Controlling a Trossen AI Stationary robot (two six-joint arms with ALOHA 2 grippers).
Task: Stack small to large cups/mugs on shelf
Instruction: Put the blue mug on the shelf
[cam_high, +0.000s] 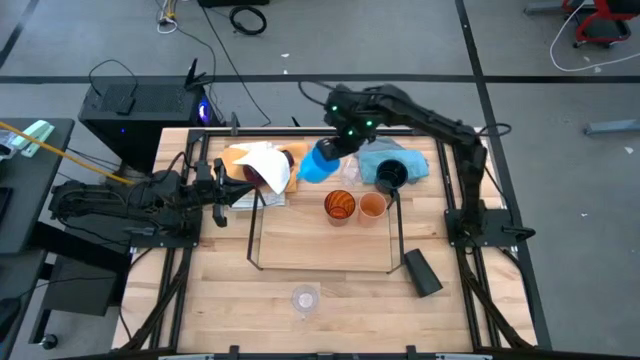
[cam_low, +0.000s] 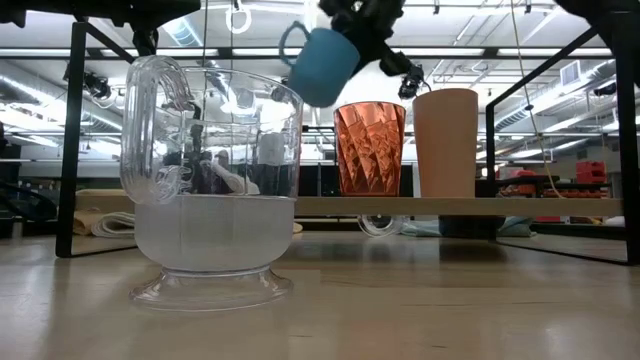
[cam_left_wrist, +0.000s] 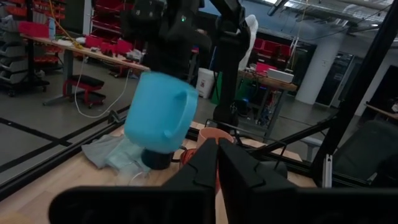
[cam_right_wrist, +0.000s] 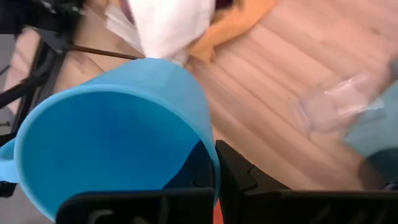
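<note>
My right gripper (cam_high: 335, 150) holds a light-blue mug (cam_high: 314, 164) in the air above the far middle of the table, behind the black wire shelf (cam_high: 254, 240). An amber-orange tumbler (cam_high: 340, 207) and a small orange cup (cam_high: 372, 206) stand upright side by side on the shelf's far part (cam_low: 400, 206). A black cup (cam_high: 390, 178) stands on a blue cloth (cam_high: 410, 160). A clear cup (cam_high: 305, 298) stands near the front edge. My left gripper (cam_high: 218, 203) waits shut at the table's left, pointing level. My right gripper pinches the light-blue mug's wall at the rim (cam_right_wrist: 208, 146), one finger inside the mug and one outside. The fingers slant down from above. The mug (cam_low: 322, 65) hangs tilted and lifted clear, its handle (cam_low: 290, 45) toward the left arm.
Yellow and white cloths (cam_high: 262, 165) lie at the far left of the table. A dark cup (cam_high: 422, 272) lies on its side at the shelf's near right corner. A crumpled clear cup (cam_right_wrist: 336, 106) lies on the wood beside the blue cloth. Black frame posts (cam_high: 470, 230) flank the table.
</note>
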